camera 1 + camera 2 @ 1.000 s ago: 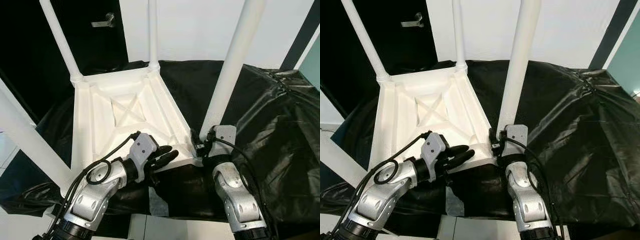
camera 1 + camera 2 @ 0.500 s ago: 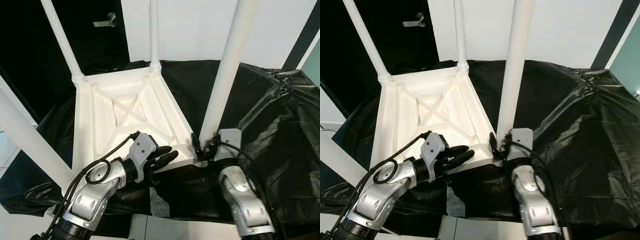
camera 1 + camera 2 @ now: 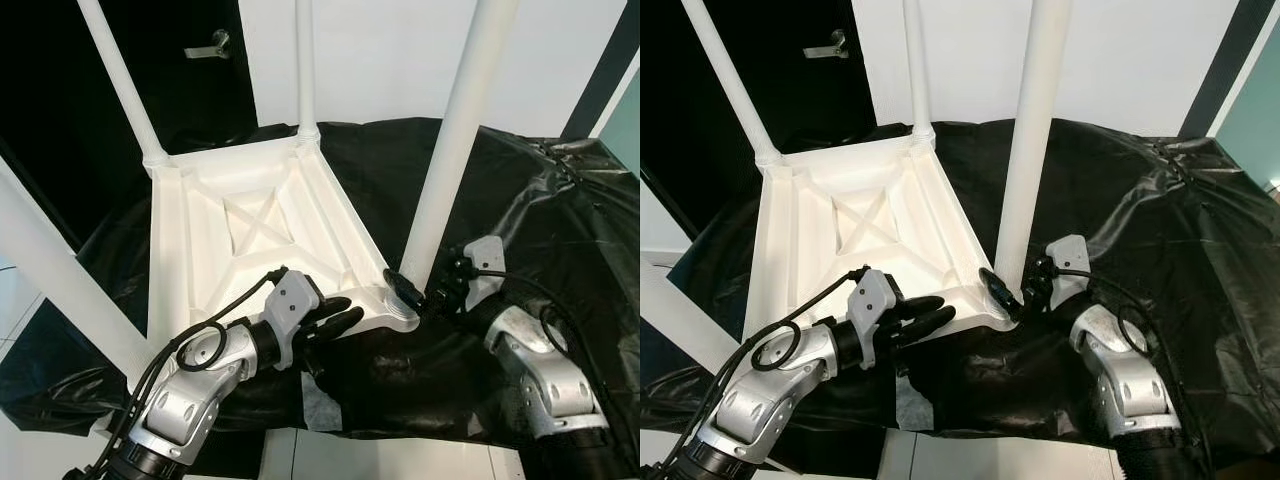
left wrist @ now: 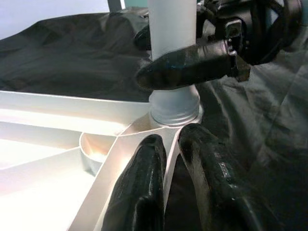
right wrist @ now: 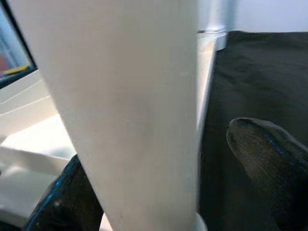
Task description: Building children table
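Backdrop of wrinkled plastic, wall and door.

A crinkled glossy black plastic sheet point(image 3: 560, 210) spreads from 6 to 3 o'clock. A plain white wall point(image 3: 380, 55) stands at 12 o'clock. A dark door with a silver lever handle point(image 3: 208, 46) sits at 11 o'clock. A pale teal panel point(image 3: 1252, 125) edges 2 o'clock.

R arm has swung out to robot's right; its elbow now sits well right of the near table leg point(image 3: 450, 150). R tool point(image 3: 412, 292) now reaches in sideways at leg's base, fingers either side. L tool point(image 3: 335, 320) nudged slightly fwd along the frame edge.
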Controlling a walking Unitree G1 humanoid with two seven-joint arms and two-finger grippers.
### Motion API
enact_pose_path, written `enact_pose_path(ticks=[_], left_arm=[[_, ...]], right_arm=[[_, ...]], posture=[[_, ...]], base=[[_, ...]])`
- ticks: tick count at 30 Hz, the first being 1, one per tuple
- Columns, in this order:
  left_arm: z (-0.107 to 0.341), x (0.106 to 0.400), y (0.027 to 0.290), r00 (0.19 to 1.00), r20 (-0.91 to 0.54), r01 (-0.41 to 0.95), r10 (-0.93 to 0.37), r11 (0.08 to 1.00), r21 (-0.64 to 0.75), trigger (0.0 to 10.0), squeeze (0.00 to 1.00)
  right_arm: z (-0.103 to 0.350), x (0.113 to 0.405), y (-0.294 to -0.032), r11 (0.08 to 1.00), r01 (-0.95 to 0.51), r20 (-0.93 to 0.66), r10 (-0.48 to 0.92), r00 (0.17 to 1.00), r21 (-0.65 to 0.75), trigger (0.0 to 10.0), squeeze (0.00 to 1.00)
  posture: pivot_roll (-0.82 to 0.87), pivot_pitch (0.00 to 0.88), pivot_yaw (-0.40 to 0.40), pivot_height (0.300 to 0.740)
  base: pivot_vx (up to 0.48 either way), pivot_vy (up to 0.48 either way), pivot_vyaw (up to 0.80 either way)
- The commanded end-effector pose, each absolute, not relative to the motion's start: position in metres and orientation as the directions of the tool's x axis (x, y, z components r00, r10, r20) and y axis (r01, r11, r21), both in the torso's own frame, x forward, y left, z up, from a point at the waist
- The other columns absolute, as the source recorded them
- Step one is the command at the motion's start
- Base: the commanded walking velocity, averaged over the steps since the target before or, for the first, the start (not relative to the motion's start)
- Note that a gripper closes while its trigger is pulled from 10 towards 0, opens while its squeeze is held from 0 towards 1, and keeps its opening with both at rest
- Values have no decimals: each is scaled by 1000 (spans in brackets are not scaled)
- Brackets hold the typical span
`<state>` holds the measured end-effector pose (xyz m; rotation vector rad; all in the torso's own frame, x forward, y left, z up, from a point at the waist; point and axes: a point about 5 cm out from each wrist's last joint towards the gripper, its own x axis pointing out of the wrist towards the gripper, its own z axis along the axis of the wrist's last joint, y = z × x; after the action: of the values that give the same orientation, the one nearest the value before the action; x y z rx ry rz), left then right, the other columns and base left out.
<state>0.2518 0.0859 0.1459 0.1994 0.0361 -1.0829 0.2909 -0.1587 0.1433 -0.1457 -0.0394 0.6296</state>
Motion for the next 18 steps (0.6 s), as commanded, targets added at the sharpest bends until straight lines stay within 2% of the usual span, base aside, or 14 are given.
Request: enact_pose_path(ticks=[1, 2, 3, 4, 10, 16, 18], left_arm=[[142, 247, 83, 361, -163, 930, -918, 341, 139, 10000, 0], [140, 247, 83, 358, -181, 931, -916, 334, 150, 10000, 0], [140, 247, 83, 358, -181, 931, -916, 334, 150, 10000, 0], [139, 246, 83, 358, -188, 931, -915, 333, 153, 10000, 0], [138, 246, 86, 379, -193, 923, -905, 354, 151, 10000, 0], [137, 245, 86, 379, -194, 924, -905, 358, 134, 10000, 0], [136, 245, 85, 375, -196, 926, -906, 357, 118, 10000, 27]], right_arm=[[140, 293, -155, 767, -618, -32, 623, 782, -170, 10000, 0], [139, 297, -151, 739, -651, -49, 654, 755, -174, 7529, 0], [139, 297, -151, 739, -651, -49, 654, 755, -174, 7529, 0], [138, 299, -146, 709, -683, -65, 684, 726, -173, 0, 0], [137, 299, -143, 655, -738, -84, 736, 672, -164, 0, 0], [135, 300, -150, 655, -739, -95, 735, 672, -160, 0, 0], [134, 300, -152, 659, -736, -96, 732, 675, -155, 0, 0]], posture=[[11, 0, 18, 740], [23, 0, 11, 740], [23, 0, 11, 740], [32, 0, 6, 740], [46, 0, -6, 740], [41, 0, -4, 740], [38, 0, -1, 740]], base=[[0, 0, 0], [0, 0, 0], [0, 0, 0], [0, 0, 0], [0, 0, 0], [0, 0, 0], [0, 0, 0]])
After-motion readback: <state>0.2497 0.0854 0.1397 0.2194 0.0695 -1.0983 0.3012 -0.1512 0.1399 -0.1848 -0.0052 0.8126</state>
